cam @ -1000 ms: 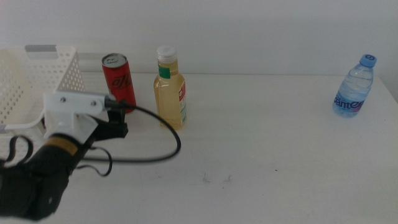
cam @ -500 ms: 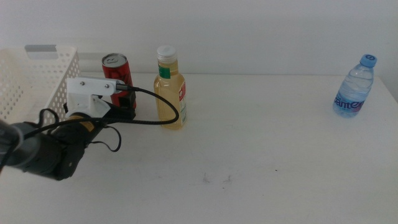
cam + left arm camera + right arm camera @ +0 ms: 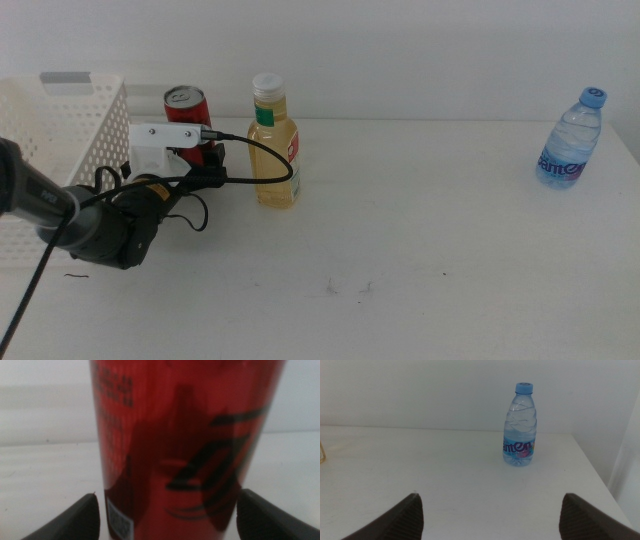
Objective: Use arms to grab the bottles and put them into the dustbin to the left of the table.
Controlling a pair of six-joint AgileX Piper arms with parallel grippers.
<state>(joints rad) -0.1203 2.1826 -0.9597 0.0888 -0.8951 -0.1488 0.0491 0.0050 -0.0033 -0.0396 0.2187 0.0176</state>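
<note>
Red soda can [image 3: 187, 112], counter's [image 3: 420, 250] far left corner: flanked by left tool [image 3: 205, 160], jaws apart. Right tool [image 3: 490, 510]: spread, unladen.

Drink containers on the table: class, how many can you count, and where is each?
3: red can beside the basket, between the left fingers; yellow bottle next to it; water bottle far right.

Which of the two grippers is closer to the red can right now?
Left. The left gripper is right at the red can, its open jaws on either side of it. The right gripper waits far across the table, facing the water bottle.
</note>
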